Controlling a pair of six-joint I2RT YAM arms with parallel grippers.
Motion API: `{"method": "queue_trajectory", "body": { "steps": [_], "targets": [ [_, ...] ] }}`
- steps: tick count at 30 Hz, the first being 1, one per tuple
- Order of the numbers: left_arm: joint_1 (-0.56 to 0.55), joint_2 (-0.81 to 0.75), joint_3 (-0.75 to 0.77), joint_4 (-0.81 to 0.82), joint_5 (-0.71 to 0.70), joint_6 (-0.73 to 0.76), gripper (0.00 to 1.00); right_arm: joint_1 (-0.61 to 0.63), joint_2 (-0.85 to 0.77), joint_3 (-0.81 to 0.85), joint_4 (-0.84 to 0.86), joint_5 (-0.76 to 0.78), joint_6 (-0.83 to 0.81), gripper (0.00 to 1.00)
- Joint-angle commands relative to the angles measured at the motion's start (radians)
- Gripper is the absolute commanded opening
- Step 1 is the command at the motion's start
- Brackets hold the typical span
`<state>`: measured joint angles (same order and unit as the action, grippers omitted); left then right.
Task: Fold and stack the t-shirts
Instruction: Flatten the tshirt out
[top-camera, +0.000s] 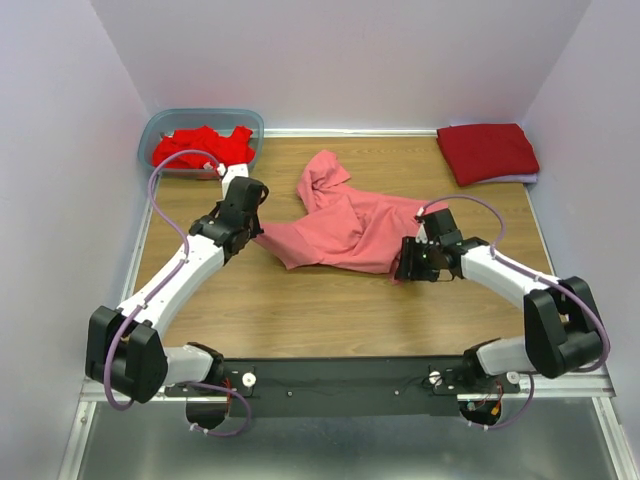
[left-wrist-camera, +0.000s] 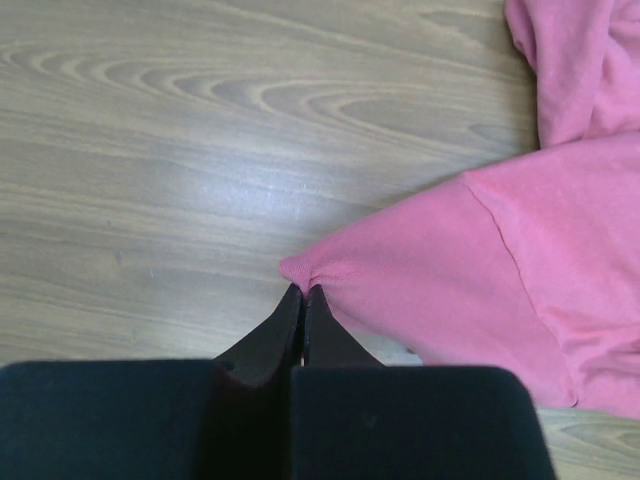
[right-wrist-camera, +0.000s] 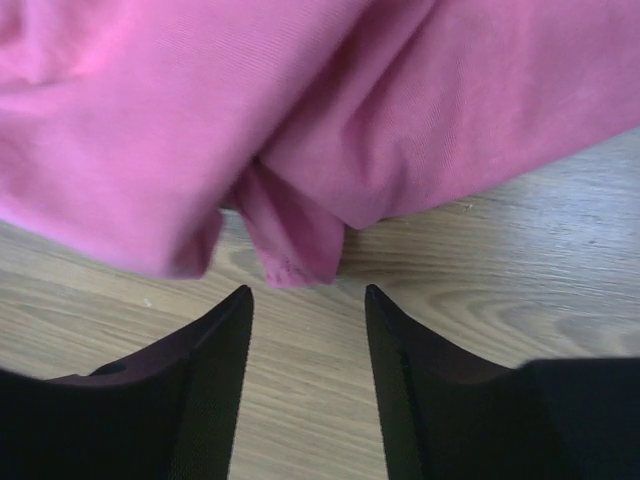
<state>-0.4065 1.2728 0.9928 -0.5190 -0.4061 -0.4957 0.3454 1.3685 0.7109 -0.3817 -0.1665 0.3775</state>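
Pink shirt (top-camera: 345, 228) lies rumpled in the middle of the table (top-camera: 330, 310). Dark red shirt (top-camera: 488, 152) sits folded at the far right corner, bright red shirts (top-camera: 200, 145) in the tub (top-camera: 160, 125) far left. Left gripper (left-wrist-camera: 303, 292) is pinched tight on a corner tip of the pink shirt, only a little cloth in the bite. Right gripper (right-wrist-camera: 308, 300) has jaws apart, holding nothing, just short of a hanging fold of hem. Prob. a grab-and-spread step: right should push fwd so the fold sits deep btwn the jaws before closing, then pull apart gently so left's small pinch doesn't slip.
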Motion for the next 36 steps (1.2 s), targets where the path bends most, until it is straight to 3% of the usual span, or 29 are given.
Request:
{"method": "queue_trajectory", "body": {
  "steps": [1,13,14,17,18,20,21,22,23,25,30,33,36],
  "targets": [
    [0.015,-0.003,0.021,0.069,-0.017,0.040,0.00,0.000,0.038,-0.044,0.052,-0.022,0.011,0.54],
    [0.070,0.040,0.060,0.152,0.010,0.088,0.00,0.010,0.165,-0.011,0.109,-0.025,0.021,0.45],
    [0.075,0.042,0.055,0.157,0.016,0.089,0.00,0.013,0.170,-0.008,0.109,-0.025,0.021,0.43],
    [0.107,0.042,0.041,0.168,0.036,0.101,0.00,0.014,0.152,0.005,0.089,0.001,0.027,0.21],
    [0.121,0.043,0.044,0.163,0.038,0.106,0.00,0.015,0.139,0.016,0.073,0.059,0.028,0.10],
    [0.184,0.051,0.067,0.152,0.047,0.103,0.00,0.012,0.115,0.045,0.011,0.149,0.026,0.03],
    [0.211,0.066,0.110,0.139,0.067,0.094,0.00,0.014,0.095,0.102,-0.018,0.277,0.021,0.00],
    [0.242,0.074,0.136,0.136,0.075,0.089,0.00,0.014,0.090,0.137,-0.048,0.345,0.014,0.00],
    [0.318,0.097,0.236,0.128,0.108,0.086,0.00,0.007,0.089,0.277,-0.124,0.474,-0.026,0.00],
    [0.339,0.131,0.285,0.106,0.121,0.082,0.00,-0.002,0.090,0.335,-0.144,0.592,-0.041,0.00],
    [0.451,0.229,0.660,-0.009,0.173,0.060,0.00,-0.022,0.075,0.689,-0.178,0.928,-0.184,0.01],
    [0.489,0.212,0.777,-0.033,0.179,0.059,0.00,-0.020,0.032,0.807,-0.172,0.989,-0.259,0.00],
    [0.494,0.130,0.752,-0.018,0.179,0.063,0.00,-0.020,-0.023,0.820,-0.154,0.916,-0.304,0.00]
  ]
}}
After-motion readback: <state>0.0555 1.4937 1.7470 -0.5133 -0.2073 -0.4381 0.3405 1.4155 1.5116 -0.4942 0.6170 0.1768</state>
